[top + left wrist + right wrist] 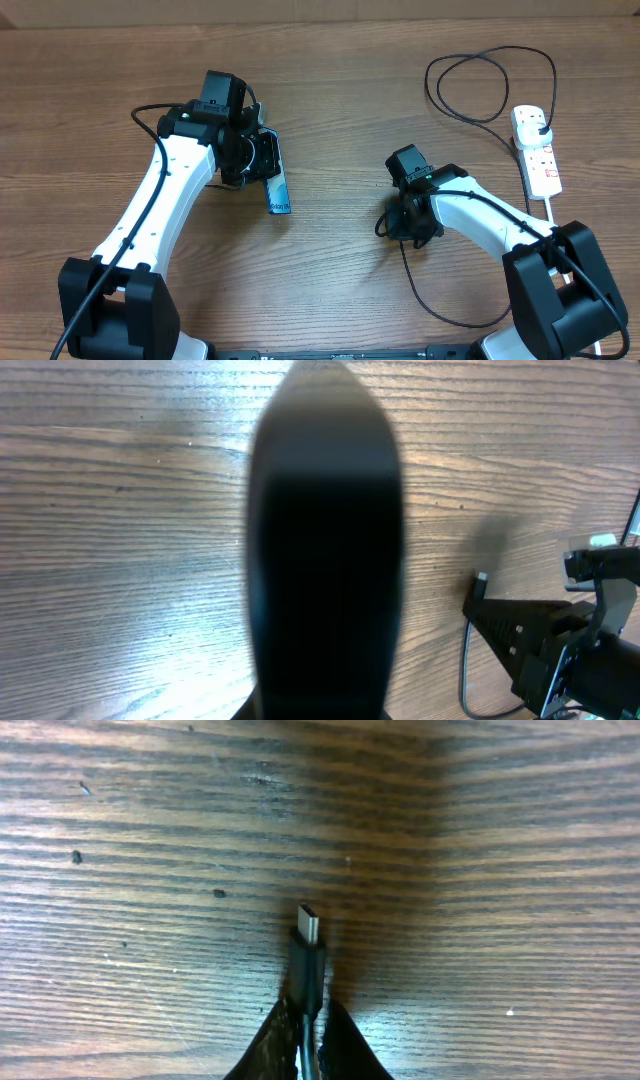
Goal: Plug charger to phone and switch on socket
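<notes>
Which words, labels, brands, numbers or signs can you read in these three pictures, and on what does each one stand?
No text can be read for certain.
On the slim smartphone with a light blue screen: small marks near its lower end, too blurred to read.
On the white oblong power strip with red switches: any label is too small to read.
On the thin black charger cable, seen at its connector tip: no marking.

A broad dark shape (325, 550), blurred and too near to identify, stands upright across the middle, over the wood-grain tabletop (120, 540). At lower right the other arm's black gripper (475, 610) points left, with a thin black cable (464, 675) hanging beside it and its small connector (481, 576) just above the jaws.
</notes>
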